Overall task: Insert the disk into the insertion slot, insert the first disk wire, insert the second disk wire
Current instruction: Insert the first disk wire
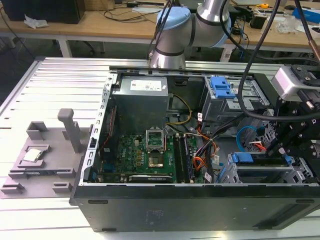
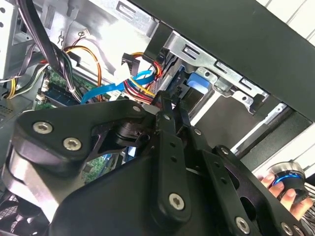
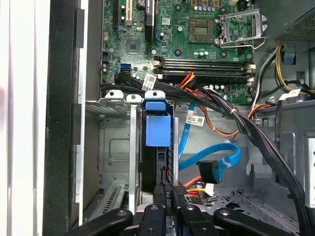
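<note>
The gripper (image 2: 171,105) reaches into an open computer case (image 1: 150,210). Straight ahead of it, the disk (image 3: 157,130) sits in the insertion slot (image 3: 134,142) of a metal cage. Loose cables (image 3: 216,162) lie just beside the gripper, next to the disk. Beyond the disk is the motherboard (image 3: 197,44). Well away from the gripper, outside the case, a tray (image 1: 30,165) lies on the table (image 1: 60,75).

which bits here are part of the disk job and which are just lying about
Job: disk, insertion slot, black wire plug in the claw, blue wire.
Lying about: grey tray, blue latch, power supply.
</note>
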`<control>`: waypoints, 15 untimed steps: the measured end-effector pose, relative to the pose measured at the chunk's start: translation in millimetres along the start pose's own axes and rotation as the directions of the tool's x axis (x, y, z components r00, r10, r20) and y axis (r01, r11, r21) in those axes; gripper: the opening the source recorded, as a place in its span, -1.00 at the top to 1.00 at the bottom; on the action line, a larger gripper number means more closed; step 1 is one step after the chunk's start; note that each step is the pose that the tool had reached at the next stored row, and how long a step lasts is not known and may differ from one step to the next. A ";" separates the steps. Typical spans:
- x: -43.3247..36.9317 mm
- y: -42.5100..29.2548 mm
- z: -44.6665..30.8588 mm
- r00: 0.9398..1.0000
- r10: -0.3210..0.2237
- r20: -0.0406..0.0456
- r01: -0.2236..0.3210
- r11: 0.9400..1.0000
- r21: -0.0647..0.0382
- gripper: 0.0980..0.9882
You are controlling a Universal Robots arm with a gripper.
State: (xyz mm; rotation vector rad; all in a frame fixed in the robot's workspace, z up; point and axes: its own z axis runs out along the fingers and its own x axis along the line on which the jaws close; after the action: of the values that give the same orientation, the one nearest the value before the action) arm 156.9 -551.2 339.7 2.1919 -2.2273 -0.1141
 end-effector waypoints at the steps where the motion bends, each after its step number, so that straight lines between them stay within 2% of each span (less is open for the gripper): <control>1: 0.3 -0.3 0.6 1.000 0.000 0.000 0.000 1.000 0.000 0.81; 15: 2.1 -3.8 10.3 1.000 0.000 0.000 0.000 1.000 0.000 0.81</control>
State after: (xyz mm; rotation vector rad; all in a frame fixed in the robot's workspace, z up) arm 160.0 -552.9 329.1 2.1918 -2.2270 -0.1145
